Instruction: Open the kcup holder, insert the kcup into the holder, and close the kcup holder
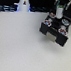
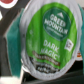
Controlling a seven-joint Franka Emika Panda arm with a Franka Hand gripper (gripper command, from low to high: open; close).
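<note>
The kcup point(image 2: 47, 35) fills the wrist view: a white pod with a green foil top, very close to the camera, with teal fingers point(image 2: 3, 31) at its sides. In the exterior view my gripper point(image 1: 60, 14) hangs just above the black kcup holder point(image 1: 54, 32) at the exterior view's right. The holder's drawer stands open, showing round slots with several pods in them. The gripper appears shut on the kcup, which I cannot make out clearly in the exterior view.
A white bottle-like object point(image 1: 24, 0) stands at the back on the exterior view's left. The white table point(image 1: 16, 46) stretches in front of the holder. A reddish and white pod top point(image 2: 7, 2) shows at the wrist view's edge.
</note>
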